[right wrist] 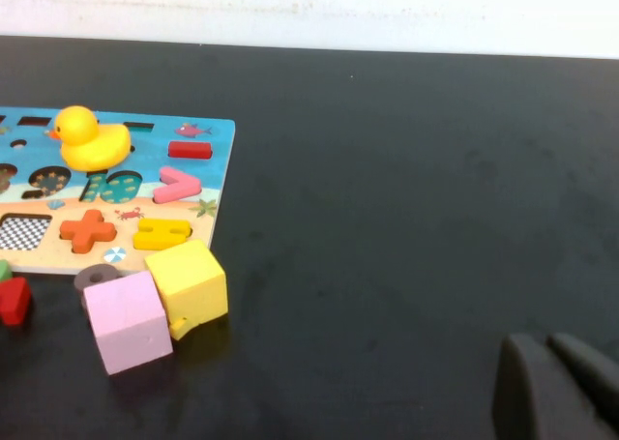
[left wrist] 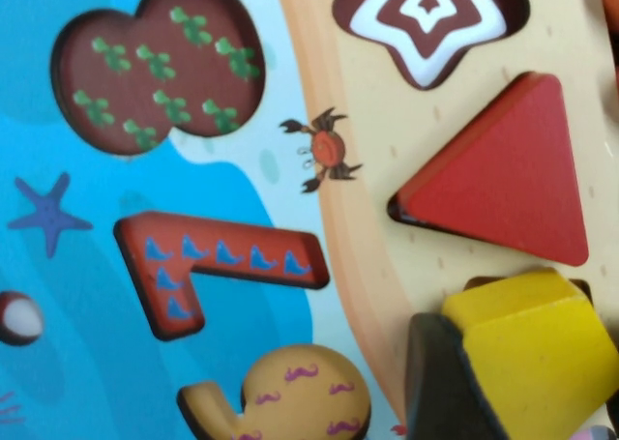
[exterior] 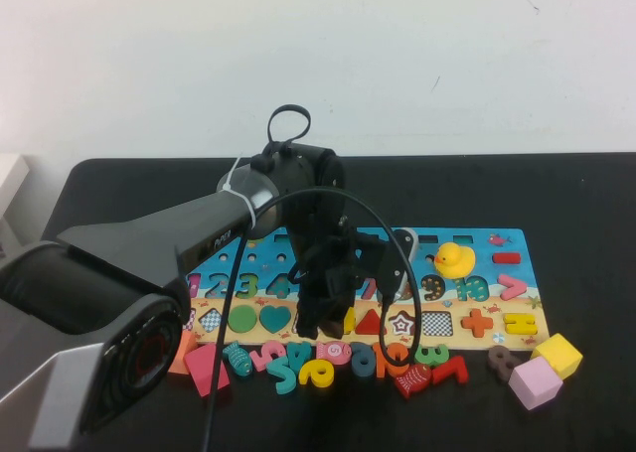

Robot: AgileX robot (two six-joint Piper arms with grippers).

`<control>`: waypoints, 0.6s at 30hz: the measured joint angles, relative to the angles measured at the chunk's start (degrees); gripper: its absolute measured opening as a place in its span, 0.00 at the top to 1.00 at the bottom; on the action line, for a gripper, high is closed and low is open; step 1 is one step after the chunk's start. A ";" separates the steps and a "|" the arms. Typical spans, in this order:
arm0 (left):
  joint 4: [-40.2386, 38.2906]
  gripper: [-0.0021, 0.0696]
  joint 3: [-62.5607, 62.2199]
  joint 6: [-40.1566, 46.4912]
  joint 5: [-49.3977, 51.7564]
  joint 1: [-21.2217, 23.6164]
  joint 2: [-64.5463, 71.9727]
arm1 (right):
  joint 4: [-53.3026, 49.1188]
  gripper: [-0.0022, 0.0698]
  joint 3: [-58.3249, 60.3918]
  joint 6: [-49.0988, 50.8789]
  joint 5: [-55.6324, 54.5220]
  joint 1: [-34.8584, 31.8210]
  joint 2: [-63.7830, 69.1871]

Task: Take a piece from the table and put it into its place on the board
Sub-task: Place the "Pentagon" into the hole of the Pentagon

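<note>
- High view: the board (exterior: 497, 241) lies on the black table (exterior: 576, 194), printed with blue sea above a sandy strip. Numbers 2, 3, 9 and 10 can be read in the top row; below run a green circle (exterior: 242, 318), a teal heart (exterior: 275, 318), a red triangle (exterior: 370, 322), a star slot, a checkered square slot, an orange plus (exterior: 477, 322) and a yellow equals sign (exterior: 520, 323).
- A rubber duck (exterior: 453, 259) sits on the board's upper right.
- Loose numbers and fish pieces lie along the board's near edge; a yellow cube (exterior: 558, 354) and a pink cube (exterior: 535, 382) touch each other off its right corner.
- The left gripper (exterior: 323, 318) hangs over the shape row, just left of the triangle, with a sliver of yellow showing beside it.
- Left wrist view: the piece (left wrist: 527, 348), flat, yellow and matte, sits tilted at its slot (left wrist: 578, 287) next to the triangle, one edge raised, a dark finger (left wrist: 440, 382) touching it. The gripper looks closed on the piece, jaws part-way apart. A printed crab (left wrist: 324, 150), an empty 7 slot and the striped star slot show clearly here.
- Right wrist view: the right gripper (right wrist: 561, 387) is held high over bare table, well right of the board, its dark fingers close together. The cubes' smooth faces and a grey ring (right wrist: 97, 277) show clearly here.
</note>
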 joint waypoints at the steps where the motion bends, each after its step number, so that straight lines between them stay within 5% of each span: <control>1: 0.00 0.54 0.00 -0.14 0.00 0.00 0.00 | 0.00 0.94 0.00 0.00 0.00 0.00 0.00; 18: -0.25 0.54 0.00 -7.47 0.00 0.17 0.00 | 0.00 0.94 0.00 0.00 0.00 0.00 0.00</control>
